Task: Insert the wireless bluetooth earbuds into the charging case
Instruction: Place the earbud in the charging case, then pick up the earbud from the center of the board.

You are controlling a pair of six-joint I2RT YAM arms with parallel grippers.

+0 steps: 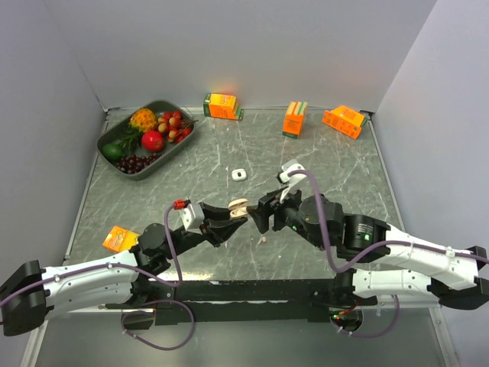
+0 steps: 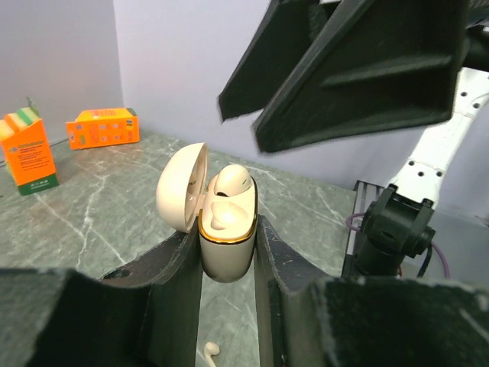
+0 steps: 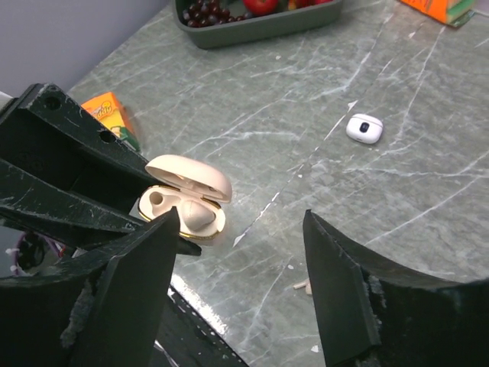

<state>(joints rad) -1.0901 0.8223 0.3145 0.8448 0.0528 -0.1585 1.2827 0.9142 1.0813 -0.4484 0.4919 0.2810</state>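
Left gripper [image 2: 228, 233] is clamped on the charging case [image 2: 225, 260], held upright above the table [image 1: 344, 191] with its lid swung back. One earbud [image 2: 231, 181] stands proud of its well; the neighbouring well is empty. Right gripper [image 3: 241, 222], fingers spread and empty, hovers at 3 o'clock of the case. A loose earbud [image 1: 263, 239] lies on the table at 5 o'clock. Recommendation: descend squarely over the loose piece and pinch its body lightly. Keep the case level.
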